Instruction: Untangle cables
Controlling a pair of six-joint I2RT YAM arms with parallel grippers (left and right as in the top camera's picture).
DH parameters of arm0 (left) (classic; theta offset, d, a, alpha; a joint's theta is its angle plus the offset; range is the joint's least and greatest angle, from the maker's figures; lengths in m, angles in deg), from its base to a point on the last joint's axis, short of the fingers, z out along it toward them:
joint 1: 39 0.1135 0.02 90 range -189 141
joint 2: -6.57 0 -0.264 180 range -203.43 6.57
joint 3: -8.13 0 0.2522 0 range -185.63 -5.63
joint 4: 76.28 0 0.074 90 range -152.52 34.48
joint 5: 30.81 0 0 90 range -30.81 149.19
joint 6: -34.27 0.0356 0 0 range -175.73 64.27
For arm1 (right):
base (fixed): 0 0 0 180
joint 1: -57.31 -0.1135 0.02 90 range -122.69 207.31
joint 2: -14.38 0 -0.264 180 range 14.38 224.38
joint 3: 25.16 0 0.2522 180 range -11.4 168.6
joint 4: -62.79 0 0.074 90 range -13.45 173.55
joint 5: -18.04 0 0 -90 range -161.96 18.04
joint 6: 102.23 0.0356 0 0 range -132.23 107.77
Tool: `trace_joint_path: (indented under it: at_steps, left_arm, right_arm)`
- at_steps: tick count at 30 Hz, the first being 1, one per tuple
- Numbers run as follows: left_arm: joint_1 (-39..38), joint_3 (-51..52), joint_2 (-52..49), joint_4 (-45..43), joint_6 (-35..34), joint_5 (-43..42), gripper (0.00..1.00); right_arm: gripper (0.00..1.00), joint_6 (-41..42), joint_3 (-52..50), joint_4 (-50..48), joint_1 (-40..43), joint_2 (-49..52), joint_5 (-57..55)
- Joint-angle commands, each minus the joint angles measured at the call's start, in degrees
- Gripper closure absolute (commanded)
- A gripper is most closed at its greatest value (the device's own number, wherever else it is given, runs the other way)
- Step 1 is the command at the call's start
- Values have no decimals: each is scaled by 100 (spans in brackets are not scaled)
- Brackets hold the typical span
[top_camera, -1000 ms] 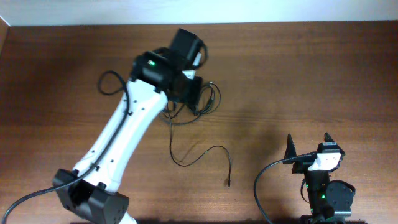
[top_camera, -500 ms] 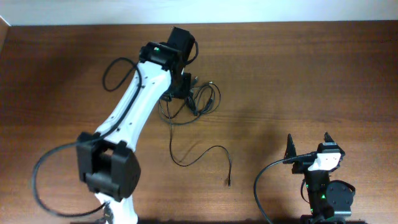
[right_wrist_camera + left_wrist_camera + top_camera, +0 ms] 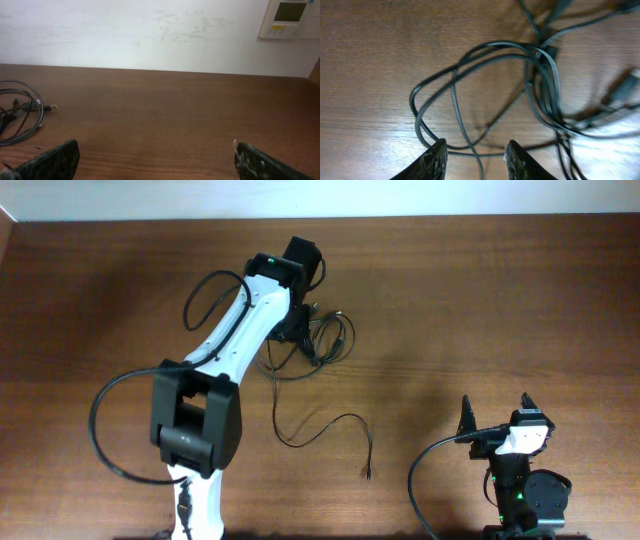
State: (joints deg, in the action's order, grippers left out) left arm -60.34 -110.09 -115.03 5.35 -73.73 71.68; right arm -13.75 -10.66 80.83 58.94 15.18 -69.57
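Observation:
The cables point(image 3: 325, 340) lie as a knotted black bundle at the far middle of the table. One long strand point(image 3: 320, 430) trails from the bundle toward the front and ends in a small plug point(image 3: 367, 473). My left gripper point(image 3: 303, 338) hangs low over the bundle's left side. In the left wrist view its jaws point(image 3: 476, 155) stand open astride a single thin strand point(image 3: 465, 135), touching neither finger, with the loops and knot point(image 3: 542, 70) just beyond. My right gripper point(image 3: 495, 415) is open at the front right, far from the cables point(image 3: 22, 117).
Wooden table point(image 3: 500, 300) with a white wall along its far edge. A thick black arm cable point(image 3: 205, 290) loops beside the left arm. A wall thermostat point(image 3: 290, 17) shows in the right wrist view.
The left arm has folded its elbow up and lowered its wrist over the bundle. Its jaws have narrowed somewhat. The cables and the right arm have not moved.

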Motion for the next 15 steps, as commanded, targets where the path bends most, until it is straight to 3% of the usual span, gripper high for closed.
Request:
trace_joint_path:
  at_steps: [1,15]
  left_arm:
    - [44,-57,-293,-48,-81,343,60]
    - [52,-57,-505,-474,-81,439,60]
  right_arm:
    - [2,26,-42,20,28,-44,-31]
    - [2,24,-42,20,28,-44,-31]
